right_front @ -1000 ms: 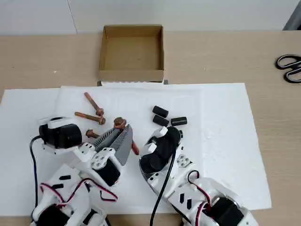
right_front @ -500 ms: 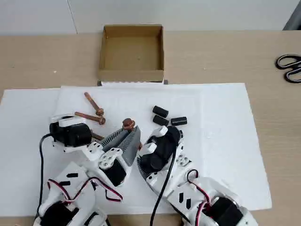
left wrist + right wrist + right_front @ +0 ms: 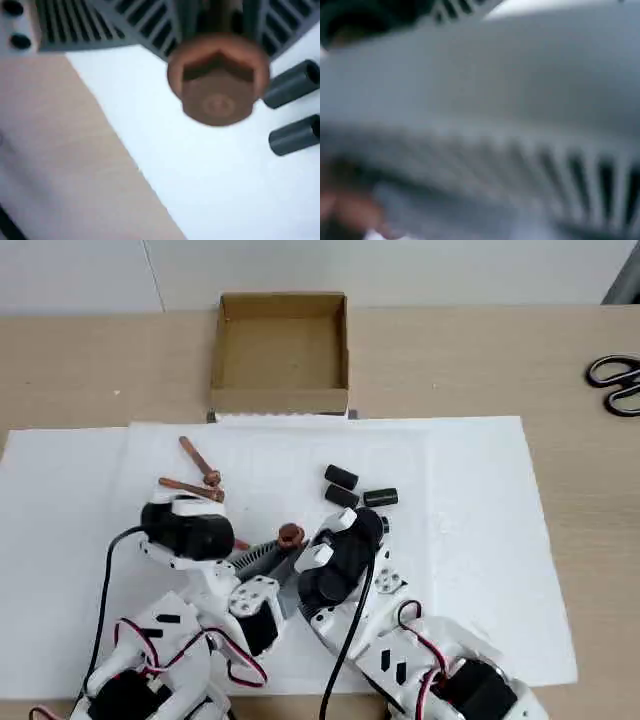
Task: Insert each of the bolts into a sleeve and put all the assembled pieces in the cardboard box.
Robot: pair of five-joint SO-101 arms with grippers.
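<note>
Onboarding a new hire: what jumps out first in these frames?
The left gripper clamps a copper bolt head-out in its fingers, over the white sheet beside the right arm. Just beyond lie three black sleeves, and the open cardboard box sits at the sheet's far edge.

No text, label, number or sign can be read anywhere in these views; the head of the bolt (image 3: 217, 87) carries a faint stamped mark at its centre, too blurred to make out.
</note>
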